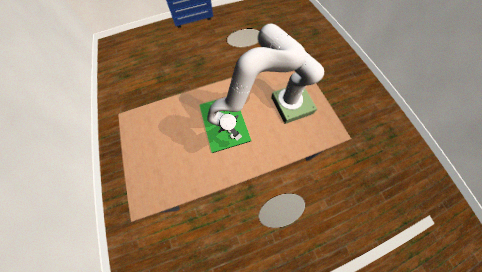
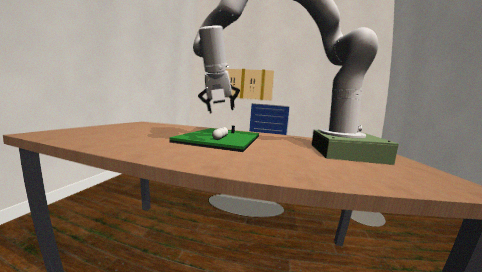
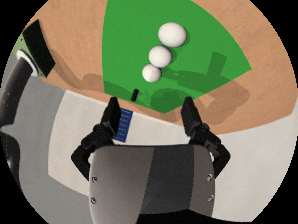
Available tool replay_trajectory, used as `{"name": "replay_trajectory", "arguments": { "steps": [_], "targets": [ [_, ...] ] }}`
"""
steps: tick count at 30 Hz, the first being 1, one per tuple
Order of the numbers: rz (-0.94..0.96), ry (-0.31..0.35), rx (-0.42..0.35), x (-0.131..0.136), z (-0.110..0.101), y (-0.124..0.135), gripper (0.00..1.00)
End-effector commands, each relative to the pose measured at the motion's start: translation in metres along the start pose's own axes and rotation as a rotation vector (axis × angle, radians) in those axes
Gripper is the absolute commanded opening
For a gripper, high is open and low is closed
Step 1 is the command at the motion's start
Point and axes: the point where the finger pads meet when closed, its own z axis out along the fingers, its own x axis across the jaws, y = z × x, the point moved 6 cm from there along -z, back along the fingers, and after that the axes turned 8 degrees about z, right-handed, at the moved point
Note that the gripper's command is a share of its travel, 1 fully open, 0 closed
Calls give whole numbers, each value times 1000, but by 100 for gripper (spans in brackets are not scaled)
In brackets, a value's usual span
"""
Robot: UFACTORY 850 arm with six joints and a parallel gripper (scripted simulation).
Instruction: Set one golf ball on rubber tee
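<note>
Three white golf balls lie in a row on the green mat (image 3: 166,56): the near one (image 3: 152,72), the middle one (image 3: 160,55) and the far one (image 3: 172,32). In the exterior view the balls (image 2: 219,133) merge into one white shape on the mat (image 2: 213,140). The small black rubber tee (image 2: 233,129) stands upright beside them; it also shows in the wrist view (image 3: 133,94). My gripper (image 2: 218,104) hangs open and empty well above the balls; the open fingers also show in the wrist view (image 3: 152,111). In the top view the gripper (image 1: 233,132) hides the balls.
The arm's green base block (image 2: 355,146) stands at the right of the wooden table. A blue crate (image 2: 269,119) and a cardboard box (image 2: 251,84) are behind the table, away from it.
</note>
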Motion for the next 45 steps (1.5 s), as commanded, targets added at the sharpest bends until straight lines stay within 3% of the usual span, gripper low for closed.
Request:
{"name": "replay_trajectory", "arguments": {
  "steps": [1,7,31,33,36,39,45],
  "targets": [
    [170,56,215,-8,3,10,100],
    [321,104,405,-13,7,20,100],
    [321,104,405,-13,8,20,100],
    [321,104,405,-11,23,14,100],
    [321,103,404,-4,71,-5,100],
    [321,103,403,0,98,-16,100],
    [321,103,403,0,99,-16,100]
  ]
}}
